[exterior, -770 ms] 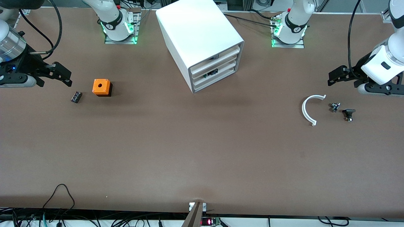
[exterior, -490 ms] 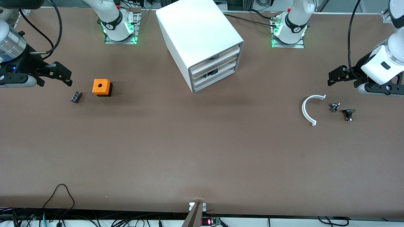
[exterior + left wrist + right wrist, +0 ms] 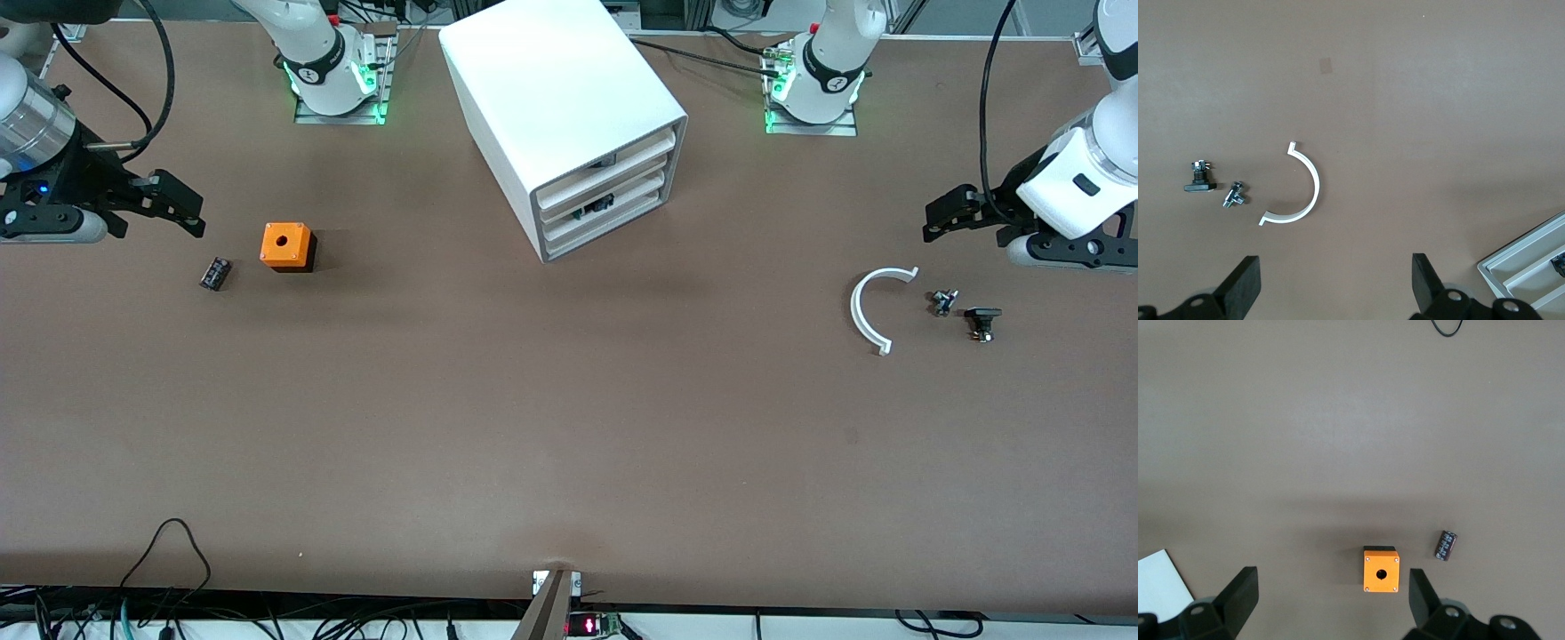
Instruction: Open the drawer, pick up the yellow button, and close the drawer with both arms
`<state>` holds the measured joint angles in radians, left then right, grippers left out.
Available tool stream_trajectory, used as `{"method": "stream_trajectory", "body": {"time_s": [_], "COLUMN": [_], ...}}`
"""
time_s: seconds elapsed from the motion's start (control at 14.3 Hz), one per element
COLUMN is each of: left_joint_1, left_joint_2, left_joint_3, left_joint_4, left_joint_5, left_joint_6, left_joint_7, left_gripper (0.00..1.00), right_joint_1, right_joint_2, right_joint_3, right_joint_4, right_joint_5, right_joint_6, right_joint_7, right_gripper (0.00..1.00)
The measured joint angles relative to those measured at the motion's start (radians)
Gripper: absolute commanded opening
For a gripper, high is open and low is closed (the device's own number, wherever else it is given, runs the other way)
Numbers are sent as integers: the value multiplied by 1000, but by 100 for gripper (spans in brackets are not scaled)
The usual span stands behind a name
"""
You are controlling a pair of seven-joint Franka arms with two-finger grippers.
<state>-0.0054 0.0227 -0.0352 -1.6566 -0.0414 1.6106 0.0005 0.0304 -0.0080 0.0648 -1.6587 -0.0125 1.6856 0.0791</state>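
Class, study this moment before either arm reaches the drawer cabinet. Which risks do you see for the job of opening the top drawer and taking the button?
1. The drawer is shut in a cabinet standing askew, so a pull might drag the cabinet.
2. The button is not visible; the orange cube could be mistaken for it.
3. Both the left gripper and the right gripper wait open at the table's ends.

Two white jointed arms, glossy rounded shells, black bands at joints. Both bases [image 3: 336,76] [image 3: 813,84] on metal plates, green lights glowing at foot, small round black markings on white. Right arm wrist: silver metallic cylinder section, blue LED on black housing. Black cables loop along both forearms. Left gripper [image 3: 1335,293] and right gripper [image 3: 1331,610]: black, angular, two flat wedge fingers, round screw holes in black mounts.
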Motion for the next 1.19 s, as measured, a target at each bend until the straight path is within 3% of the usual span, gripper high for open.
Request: {"method": "stream_trajectory", "body": {"time_s": [0.63, 1.19], "left_joint_1": [-9, -24], "left_joint_2": [3, 105], "left_joint_3": [-20, -125], "left_joint_4": [1, -37], "left_joint_5": [-15, -245], "left_joint_6": [-64, -180], "left_joint_7": [8, 65], "left_gripper": [100, 100], "right_joint_1": [4, 102], "right_joint_2": [93, 205], "right_joint_3": [1, 3], "right_joint_4": [-7, 28], "right_joint_5": [25, 28], "right_joint_6": [15, 88], "right_joint_7": [19, 275], "right_gripper": [100, 100]}}
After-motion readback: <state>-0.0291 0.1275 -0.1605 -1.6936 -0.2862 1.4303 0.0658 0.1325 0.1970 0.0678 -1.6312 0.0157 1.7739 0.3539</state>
